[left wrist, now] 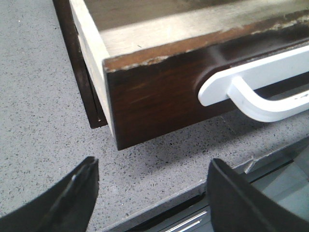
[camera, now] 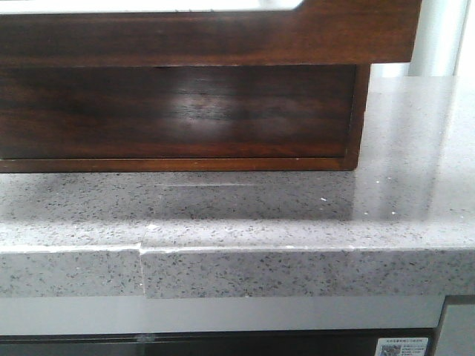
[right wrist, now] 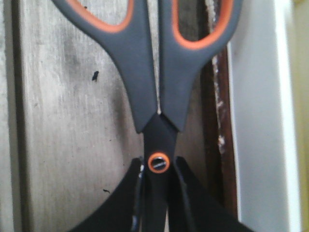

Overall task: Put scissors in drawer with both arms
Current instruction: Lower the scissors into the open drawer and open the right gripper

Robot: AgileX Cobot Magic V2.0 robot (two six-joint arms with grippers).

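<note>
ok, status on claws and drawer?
Left claw open, empty, beside the pulled-out dark brown wooden drawer. Right claw shut on grey-and-orange scissors over drawer floor. Nothing blocking.

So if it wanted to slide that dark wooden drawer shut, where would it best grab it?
Probably by the white looped handle on the dark brown wooden drawer. It stands proud of the drawer front, leaving a gap behind the bar. The open left gripper, already facing that front, would first have to shift right towards the handle and turn to close its jaws across the bar.
</note>
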